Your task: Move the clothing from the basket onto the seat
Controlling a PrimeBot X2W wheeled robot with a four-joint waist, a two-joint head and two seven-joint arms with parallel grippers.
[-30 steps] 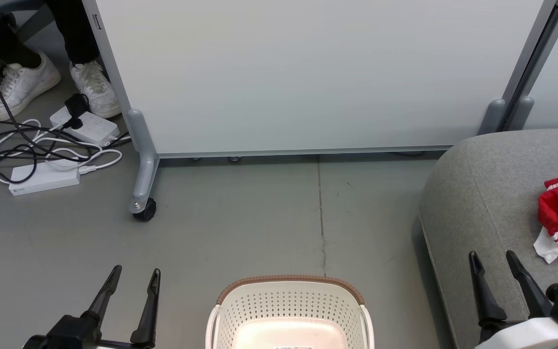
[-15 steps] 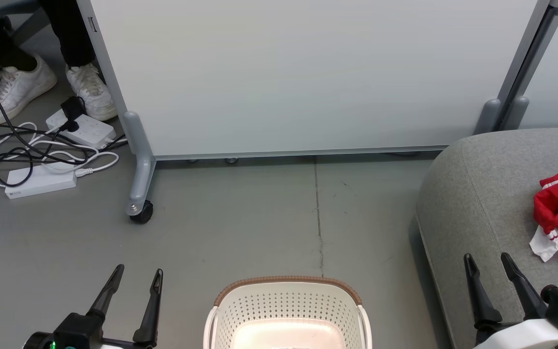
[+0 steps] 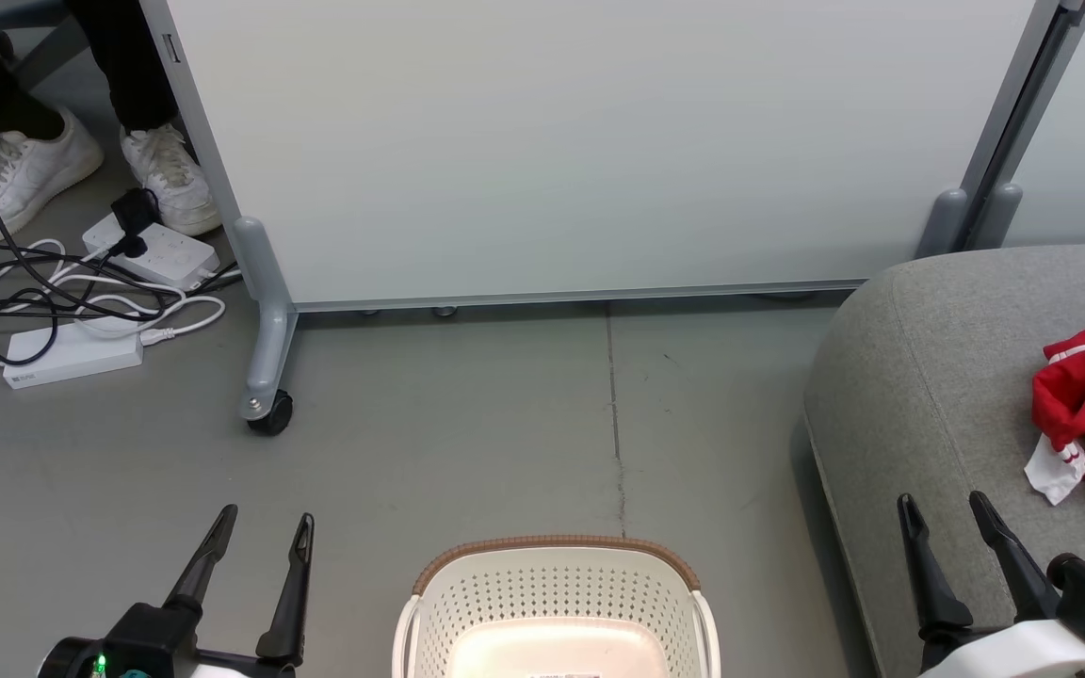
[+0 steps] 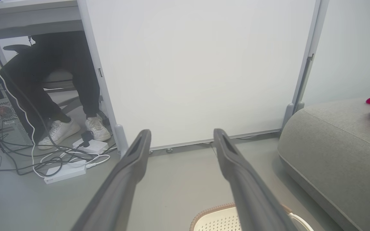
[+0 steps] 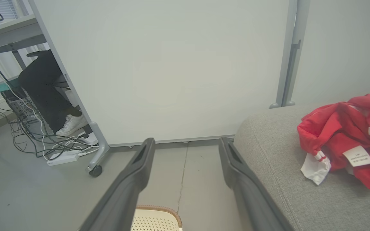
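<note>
Nearest you, at the bottom of the head view, both hands hang free: your left hand (image 3: 267, 516) is over the floor and your right hand (image 3: 940, 499) is by the near edge of the seat (image 3: 929, 377). Each has its fingers spread wide with nothing between them. Between the two sits the basket (image 3: 552, 548). The part of its inside you can see is bare perforated wall and pale base, and its nearer half is cut off by the frame. I judge the moving step done or nearly so, so your next move calls for a look into that hidden half before reaching again. Further off to your right, the clothing (image 3: 1084, 395) lies bunched on the seat, well apart from the basket. It is crumpled red fabric with a thin white stripe, a white panel hanging at its near edge and a small white label. Beyond stands a pale partition (image 3: 552, 141).
</note>
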